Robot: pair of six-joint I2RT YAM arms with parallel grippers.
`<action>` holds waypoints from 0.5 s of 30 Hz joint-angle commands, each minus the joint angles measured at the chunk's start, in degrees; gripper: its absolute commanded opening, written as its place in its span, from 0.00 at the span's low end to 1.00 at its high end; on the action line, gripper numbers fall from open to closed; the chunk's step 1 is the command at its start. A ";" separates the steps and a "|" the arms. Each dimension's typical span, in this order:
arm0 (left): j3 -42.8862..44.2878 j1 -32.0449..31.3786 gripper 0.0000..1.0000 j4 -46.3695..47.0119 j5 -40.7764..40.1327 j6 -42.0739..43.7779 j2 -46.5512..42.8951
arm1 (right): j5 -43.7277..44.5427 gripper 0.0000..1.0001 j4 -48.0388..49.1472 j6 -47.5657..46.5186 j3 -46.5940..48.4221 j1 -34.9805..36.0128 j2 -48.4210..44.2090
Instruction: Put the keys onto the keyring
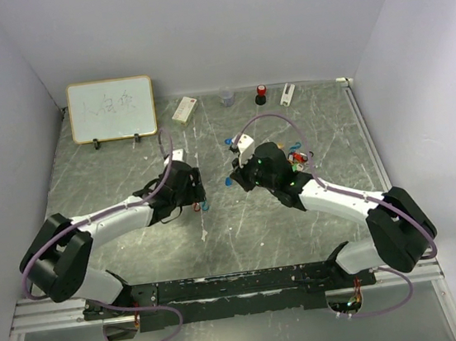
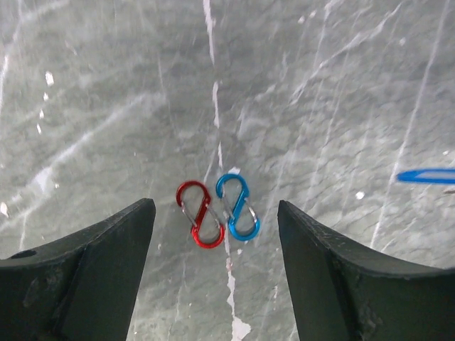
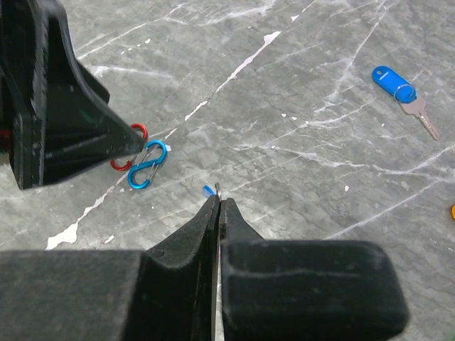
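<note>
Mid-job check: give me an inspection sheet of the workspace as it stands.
Surface: grey marbled table, scratched and white-streaked.
Job's things: blue-tagged key lying free; coloured cluster, likely more keys, beside right arm.
Clutter: red carabiner and blue carabiner side by side; whiteboard and small items at back wall.
Tools: left tool open above the carabiners; right tool shut on a metal loop.
Cables: purple cables arc over both arms.
Surroundings: plain white walls.

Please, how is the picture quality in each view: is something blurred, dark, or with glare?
Top external: even soft light, faint shadows, no strong glare on the table. Left wrist: red clip and blue clip sharp; the open left claw dark and soft-edged. Right wrist: the shut right claw a black, featureless mass; blue-tagged key sharp.
</note>
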 commanded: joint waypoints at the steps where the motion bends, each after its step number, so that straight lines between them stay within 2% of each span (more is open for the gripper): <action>1: -2.27 -2.21 0.80 -2.96 -3.90 -3.76 1.39 | -0.21 0.00 1.85 0.11 -0.21 0.37 -0.51; 15: -5.27 -3.72 0.76 -2.16 -6.66 -6.39 3.36 | 0.24 0.00 1.44 0.32 -0.51 0.44 -1.45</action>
